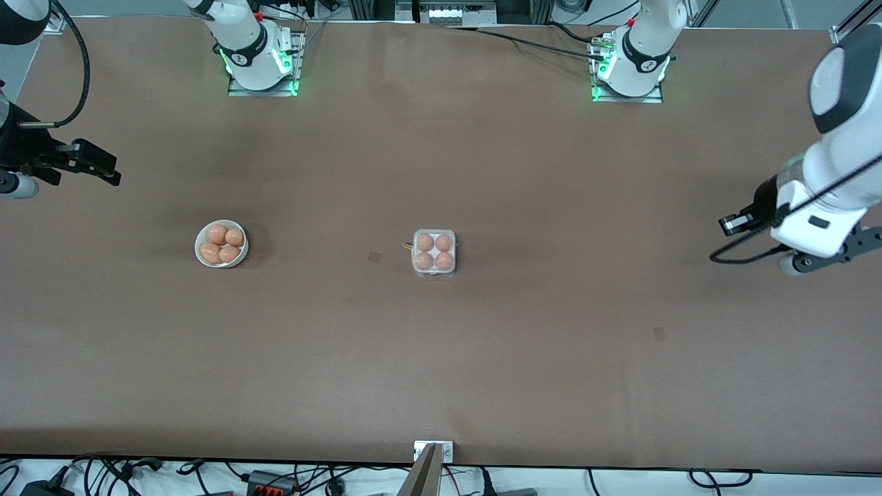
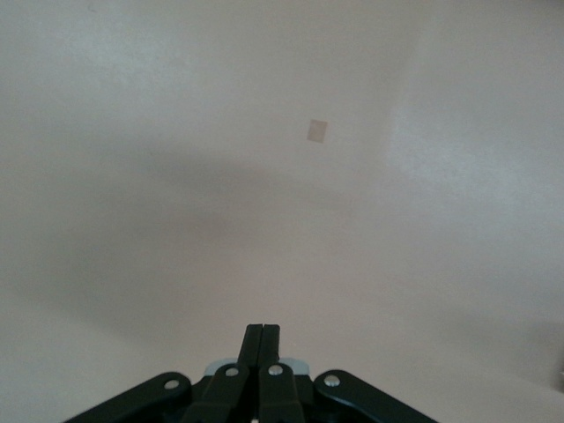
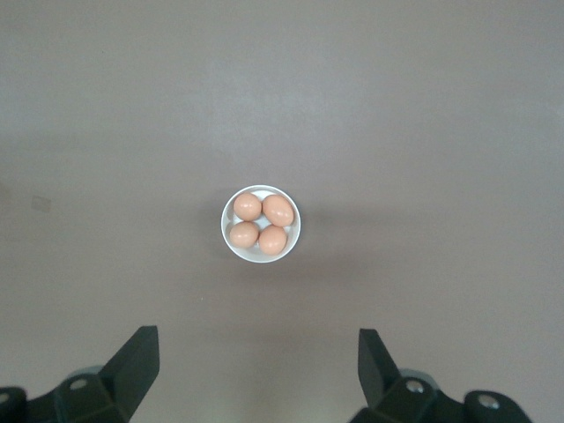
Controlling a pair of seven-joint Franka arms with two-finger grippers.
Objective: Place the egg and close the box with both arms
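The box (image 1: 433,273) is a small clear-plastic carton in the middle of the table. An orange-brown egg (image 1: 426,242) fills each of its cells, and the clear lid looks folded down over them. I cannot tell the task's egg from the others. My right gripper (image 1: 96,165) hangs open and empty over the right arm's end of the table, far from the box; in the right wrist view its gripper (image 3: 258,339) points at the bowl. My left gripper (image 1: 732,224) hangs over the left arm's end, and its gripper (image 2: 263,328) is shut on nothing above bare table.
A round white bowl (image 1: 240,259) with several more eggs (image 1: 218,233) stands toward the right arm's end, level with the box; its rim (image 3: 225,225) also shows in the right wrist view. Small tape marks (image 1: 374,257) (image 1: 659,333) (image 2: 317,131) lie flat on the brown tabletop.
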